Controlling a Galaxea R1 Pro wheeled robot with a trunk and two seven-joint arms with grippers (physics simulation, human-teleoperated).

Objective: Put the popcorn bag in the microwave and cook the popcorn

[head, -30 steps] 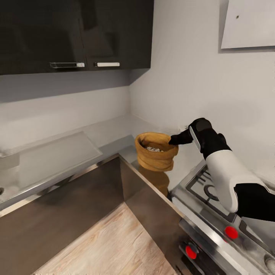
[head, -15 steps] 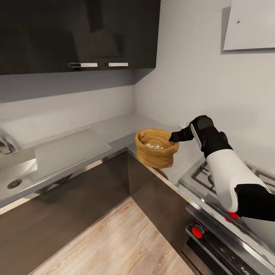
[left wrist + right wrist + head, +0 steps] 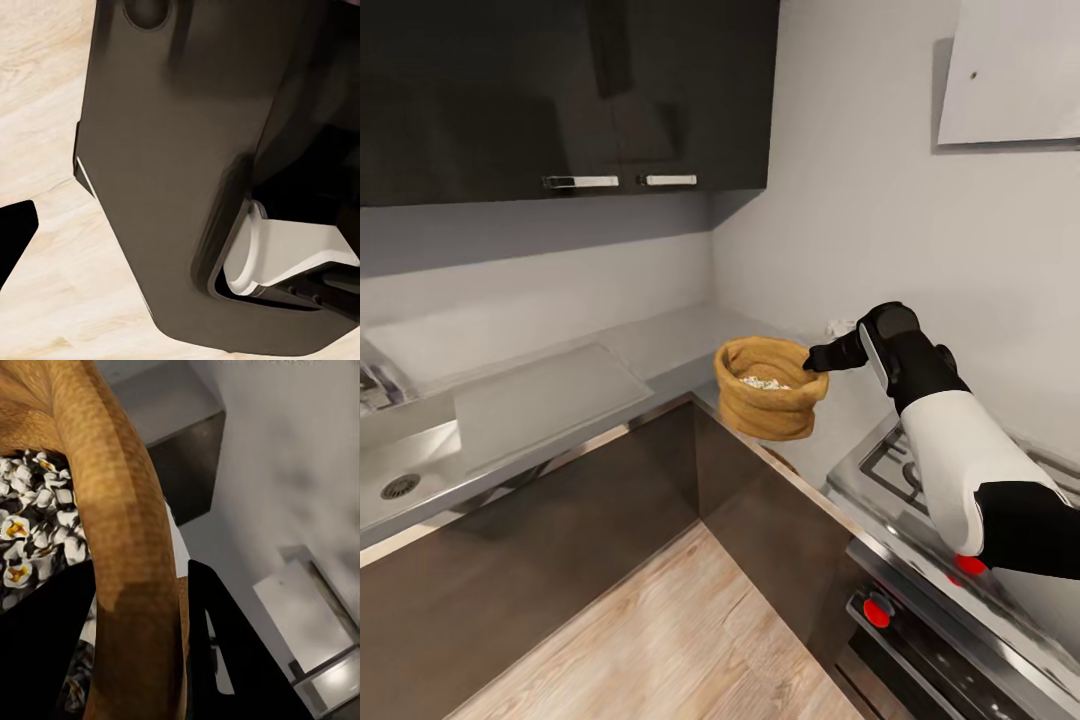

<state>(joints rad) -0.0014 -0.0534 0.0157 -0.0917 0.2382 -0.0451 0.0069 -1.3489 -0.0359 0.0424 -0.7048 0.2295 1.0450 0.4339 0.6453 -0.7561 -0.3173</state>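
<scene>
The tan-brown popcorn bag (image 3: 768,392) hangs in the air over the front corner of the grey countertop (image 3: 660,345). My right gripper (image 3: 818,360) is shut on its rolled rim. In the right wrist view the rim (image 3: 127,547) runs between the two black fingers (image 3: 232,660). White popcorn (image 3: 30,525) lies inside the sack, and it shows as a pale cluster of popcorn (image 3: 762,382) from the head. A black tip of my left gripper (image 3: 15,232) hangs over the wooden floor beside my dark base. The microwave is out of view.
A steel gas hob (image 3: 920,470) with red knobs (image 3: 877,608) lies under my right arm. A draining board (image 3: 550,395) and sink (image 3: 400,485) are at the left. Dark wall cabinets (image 3: 560,90) hang above, with a pale hood (image 3: 1010,70) at upper right.
The camera has shifted, bringing more of the sink into view. The bag, held by my right gripper, has come away from the wall toward the counter's front corner.
</scene>
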